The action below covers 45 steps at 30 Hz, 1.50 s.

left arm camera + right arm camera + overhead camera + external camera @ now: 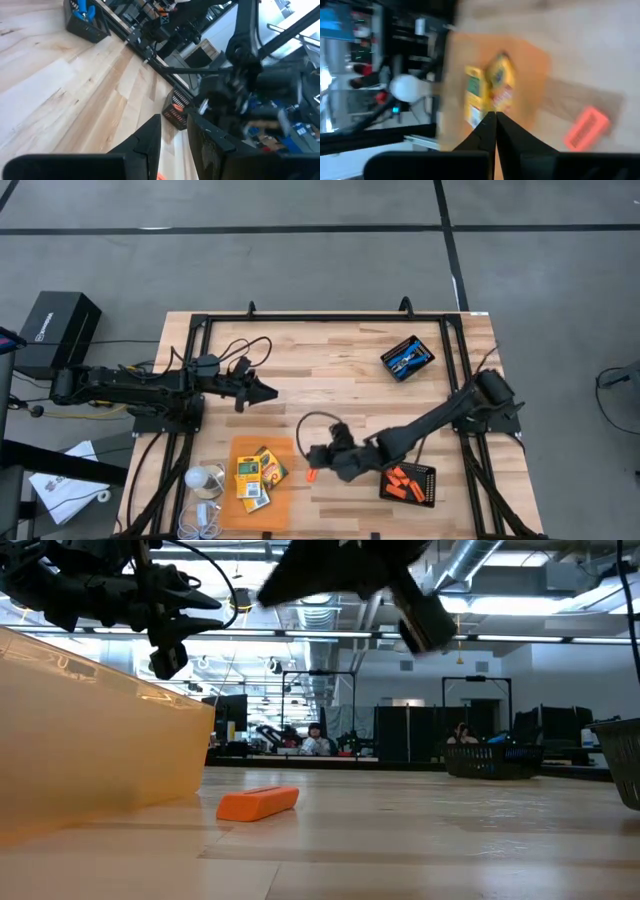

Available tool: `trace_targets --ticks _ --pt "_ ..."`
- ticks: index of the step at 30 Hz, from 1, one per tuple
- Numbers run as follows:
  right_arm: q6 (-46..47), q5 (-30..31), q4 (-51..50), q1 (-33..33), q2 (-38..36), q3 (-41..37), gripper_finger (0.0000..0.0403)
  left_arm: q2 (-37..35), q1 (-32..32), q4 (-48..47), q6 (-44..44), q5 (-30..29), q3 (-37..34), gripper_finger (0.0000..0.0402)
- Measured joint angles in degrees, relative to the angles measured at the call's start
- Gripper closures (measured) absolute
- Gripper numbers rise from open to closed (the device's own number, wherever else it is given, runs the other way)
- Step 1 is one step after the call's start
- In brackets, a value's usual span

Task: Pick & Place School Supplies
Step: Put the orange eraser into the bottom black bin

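Observation:
An orange stick (311, 475) lies flat on the wood just right of the large orange sheet (250, 448); the low view shows the stick (258, 803) and the right wrist view shows the stick (587, 127). Yellow-and-green crayon boxes (258, 473) lie on the sheet. More orange sticks (403, 480) sit in a black tray (428, 485). A blue-handled tool (406, 358) lies in another black tray (425, 363) at the far right. My right gripper (318, 456) hovers just beyond the loose stick, shut and empty (494, 117). My left gripper (268, 391) hangs over the table's middle left, fingers slightly apart (175, 122), holding nothing.
A white rounded object (204, 478) and a coiled white cable (200, 520) lie left of the sheet. A black frame (320, 318) runs around the table. A black box (55, 330) stands off the table's left. Bare wood stretches across the middle and far side.

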Motion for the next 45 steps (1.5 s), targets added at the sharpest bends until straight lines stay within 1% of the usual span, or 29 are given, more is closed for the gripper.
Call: trace_targets --ticks 3,7,10,12,14,16,21,27,31,36,39,45 --pt "4.0 -1.3 0.4 0.7 5.0 3.1 0.0401 0.0 0.0 -0.5 0.1 1.4 0.0 0.0312" --pt "5.9 -4.9 -0.1 0.6 10.5 8.4 0.0402 0.1 0.0 -0.9 0.1 2.6 0.0 0.0312" --pt "8.4 -6.3 -4.0 0.5 13.7 12.1 0.0402 0.2 0.0 -0.9 0.1 2.6 0.0 0.0312" --pt "10.2 -6.7 -8.6 0.5 14.9 13.6 0.0403 0.2 0.0 -0.9 0.2 2.6 0.0 0.0312" --pt "12.0 -8.3 -10.5 0.6 16.2 15.0 0.0403 0.2 0.0 -0.9 0.3 3.0 0.0 0.0312" --pt "13.5 -8.6 -14.6 0.9 16.2 15.0 0.0403 0.2 0.0 -0.9 0.3 3.5 0.0 0.0312" --pt "14.8 -9.3 -19.3 0.9 15.8 15.0 0.0403 0.3 0.0 -1.6 0.6 4.4 0.0 0.0312" --pt "13.3 -9.1 -18.5 0.7 15.5 15.0 0.0399 0.3 0.0 -1.9 0.7 4.4 0.0 0.0312" --pt "12.9 -8.0 -18.3 0.7 15.5 15.0 0.0379 0.3 0.0 -1.9 0.6 4.4 0.0 0.0312" --pt "13.0 -7.9 -18.5 0.7 15.5 15.0 0.0331 0.3 0.0 -1.9 0.6 4.4 0.0 0.0312" --pt "13.0 -7.9 -19.1 0.7 15.5 15.0 0.0309 0.3 0.0 -1.9 0.5 4.4 0.0 0.0312" --pt "13.7 -7.8 -21.1 0.7 15.5 15.0 0.0291 0.3 0.0 -1.9 0.4 4.4 0.0 0.0312"
